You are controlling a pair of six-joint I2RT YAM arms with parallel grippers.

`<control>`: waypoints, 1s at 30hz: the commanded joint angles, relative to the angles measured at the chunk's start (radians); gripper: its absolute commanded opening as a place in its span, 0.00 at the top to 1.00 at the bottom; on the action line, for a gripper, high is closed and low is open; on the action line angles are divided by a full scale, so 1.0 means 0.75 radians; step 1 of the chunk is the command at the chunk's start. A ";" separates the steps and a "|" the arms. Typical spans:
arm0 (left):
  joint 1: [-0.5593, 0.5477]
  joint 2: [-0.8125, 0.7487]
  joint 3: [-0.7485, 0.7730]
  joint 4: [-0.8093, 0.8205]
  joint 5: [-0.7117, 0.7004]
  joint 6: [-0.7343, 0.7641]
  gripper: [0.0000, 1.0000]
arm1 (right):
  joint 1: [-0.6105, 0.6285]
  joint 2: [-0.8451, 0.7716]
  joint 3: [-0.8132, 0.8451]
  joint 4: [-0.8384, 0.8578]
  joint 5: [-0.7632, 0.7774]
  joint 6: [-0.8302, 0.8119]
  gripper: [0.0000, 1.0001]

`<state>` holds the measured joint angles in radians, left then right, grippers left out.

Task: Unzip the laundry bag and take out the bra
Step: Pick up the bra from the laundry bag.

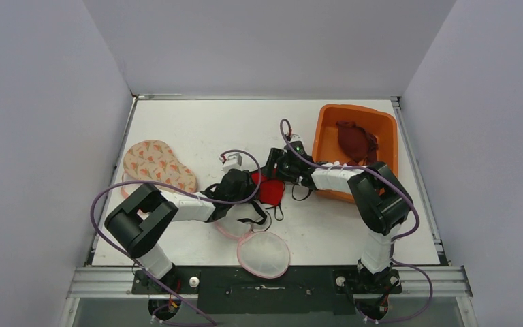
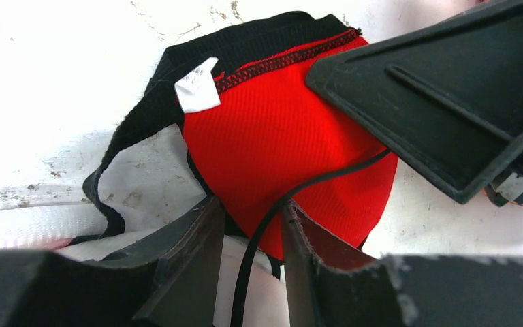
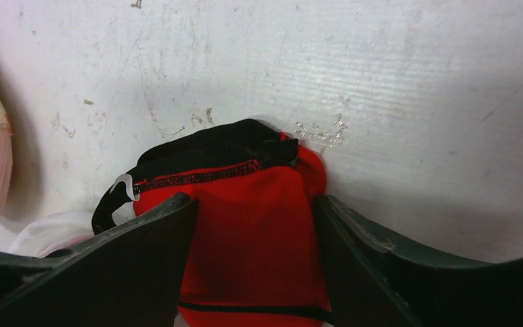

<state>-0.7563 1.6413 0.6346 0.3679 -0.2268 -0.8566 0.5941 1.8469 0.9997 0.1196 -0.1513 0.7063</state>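
Your left arm (image 1: pixel 139 221) and right arm (image 1: pixel 379 195), glossy black joint housings, white sleeves on the links, purple cables (image 1: pixel 93 212) looping past each elbow, a green light (image 1: pixel 299 146) on your right wrist, matte black ribbed fingers (image 3: pixel 129 272).

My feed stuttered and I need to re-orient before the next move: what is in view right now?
bra: one, red with black trim, table centre, between the two grippers.
laundry bag: one, white mesh with pink rim, near edge, centre.
patterned pad: one, pink with orange print, left side of the table.
bin: one, orange, far right.
garment: one, dark red, inside the bin.
table: one, white, scuffed.
left gripper: one, black, fingers slightly apart, a black strap running between them.
right gripper: one, black, fingers pressed on both sides of the bra.
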 commanded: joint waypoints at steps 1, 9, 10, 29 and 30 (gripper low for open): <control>0.008 0.043 -0.022 0.037 0.036 -0.009 0.66 | 0.007 0.012 -0.066 0.038 -0.199 0.087 0.40; 0.009 0.005 -0.050 0.062 0.061 -0.025 0.68 | 0.006 -0.107 -0.083 0.026 -0.228 0.072 0.74; 0.008 -0.011 -0.052 0.057 0.064 -0.030 0.68 | 0.009 -0.128 -0.081 0.014 -0.223 0.060 0.80; 0.043 -0.688 0.009 -0.509 0.081 -0.208 0.26 | 0.218 -0.772 -0.203 -0.096 0.150 -0.453 0.95; 0.049 -0.724 0.021 -0.577 0.068 -0.228 0.24 | 0.238 -0.805 -0.219 -0.079 0.172 -0.478 0.95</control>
<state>-0.7418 1.2007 0.5957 0.1120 -0.1261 -0.9592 0.7162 1.3365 0.8738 0.0231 -0.1268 0.4828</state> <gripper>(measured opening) 0.723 0.129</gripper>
